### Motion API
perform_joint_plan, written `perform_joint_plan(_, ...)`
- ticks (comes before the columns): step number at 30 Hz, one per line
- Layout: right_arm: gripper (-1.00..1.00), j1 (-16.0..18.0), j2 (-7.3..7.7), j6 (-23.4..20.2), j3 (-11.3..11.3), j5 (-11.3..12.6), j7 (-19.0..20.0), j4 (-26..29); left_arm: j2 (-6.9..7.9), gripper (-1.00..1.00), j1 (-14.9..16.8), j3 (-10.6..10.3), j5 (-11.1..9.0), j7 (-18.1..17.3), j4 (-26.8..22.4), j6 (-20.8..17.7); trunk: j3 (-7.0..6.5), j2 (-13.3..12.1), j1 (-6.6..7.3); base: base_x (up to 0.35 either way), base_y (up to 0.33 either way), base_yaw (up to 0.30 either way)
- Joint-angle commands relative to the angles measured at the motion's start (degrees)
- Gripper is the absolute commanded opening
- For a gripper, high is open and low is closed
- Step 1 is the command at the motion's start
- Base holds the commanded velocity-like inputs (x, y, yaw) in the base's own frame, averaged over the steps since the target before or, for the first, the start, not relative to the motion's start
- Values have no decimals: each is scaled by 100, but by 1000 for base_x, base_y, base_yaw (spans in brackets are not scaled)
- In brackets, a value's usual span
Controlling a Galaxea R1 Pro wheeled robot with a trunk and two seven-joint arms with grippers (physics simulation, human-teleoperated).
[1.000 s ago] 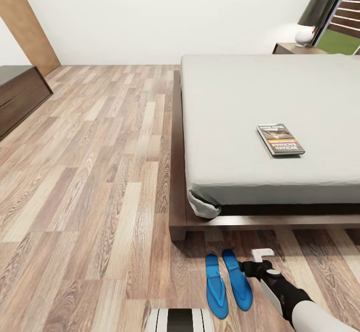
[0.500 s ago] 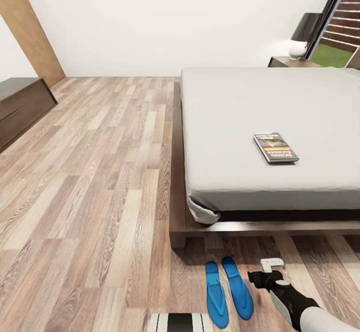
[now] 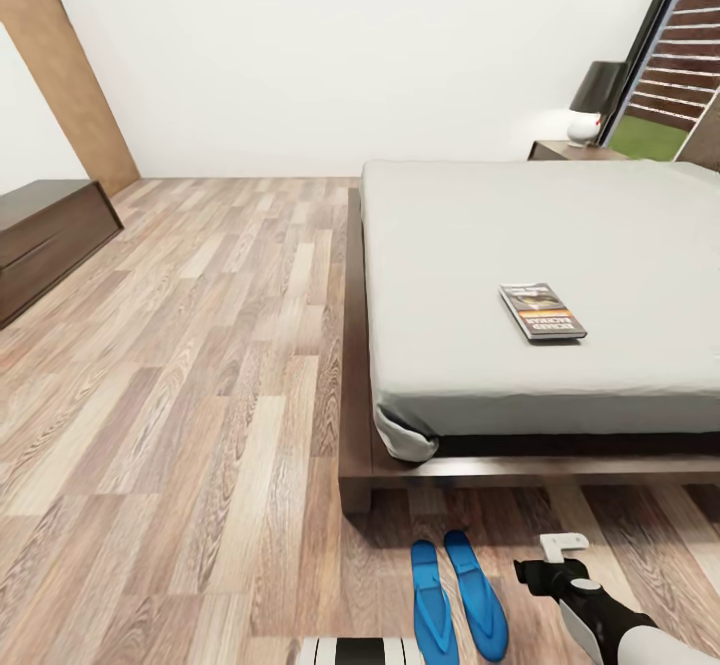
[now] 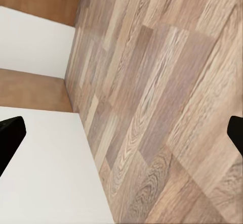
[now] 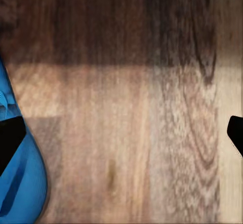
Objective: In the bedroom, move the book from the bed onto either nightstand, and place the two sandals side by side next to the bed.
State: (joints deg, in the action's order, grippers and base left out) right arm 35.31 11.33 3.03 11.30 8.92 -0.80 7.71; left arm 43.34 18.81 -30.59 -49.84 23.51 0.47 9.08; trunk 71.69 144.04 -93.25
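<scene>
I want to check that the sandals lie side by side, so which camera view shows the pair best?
The head view: both sandals lie parallel on the floor near the corner of the bed, though their near ends are cut off by the picture's edge. The right wrist view catches part of one sandal only. The left wrist view looks at floor and wall.

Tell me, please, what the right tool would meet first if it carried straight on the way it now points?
Most likely the bare wood floor. The right tool is open and empty, looking down on planks, with a blue sandal beside its line rather than in it. How far off the floor lies is unclear.
</scene>
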Motion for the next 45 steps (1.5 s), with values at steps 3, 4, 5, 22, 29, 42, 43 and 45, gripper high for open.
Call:
perform_joint_plan(3, 100, -27, 59, 29, 48, 77, -8, -82, -1, 100, 2, -50, -54, -57, 5, 33, -63, -3, 9, 0, 0, 0)
perform_joint_plan(4, 100, -35, 74, 33, 48, 82, -8, -106, -1, 100, -2, -51, -53, -73, 5, 44, -85, -4, 11, 0, 0, 0)
perform_joint_plan(5, 100, -43, 87, 36, 48, 86, -8, -126, -1, 100, -19, -51, -55, -85, 5, 57, -108, -6, 14, 0, 0, 0)
perform_joint_plan(22, 100, -510, 178, 165, 23, 104, -15, -317, -131, 100, -494, -41, -68, -434, 4, 444, -484, -28, 58, 0, 0, 0)
perform_joint_plan(29, 100, -785, 197, 419, 14, 116, -23, -339, -473, 100, -761, -36, -74, -540, 3, 636, -639, -38, 76, 0, 0, 0)
perform_joint_plan(42, 100, -935, 200, 483, -14, 119, -23, -549, -1332, 100, -1062, -35, -72, -579, -3, 998, -927, -55, 109, 0, 0, 0)
perform_joint_plan(43, 100, -937, 202, 484, -17, 119, -22, -555, -1373, 100, -1065, -35, -71, -582, -3, 1011, -950, -56, 112, 0, 0, 0)
perform_joint_plan(45, 100, -941, 202, 486, -23, 119, -23, -561, -1453, 100, -1071, -35, -74, -598, -3, 1029, -994, -59, 117, 0, 0, 0)
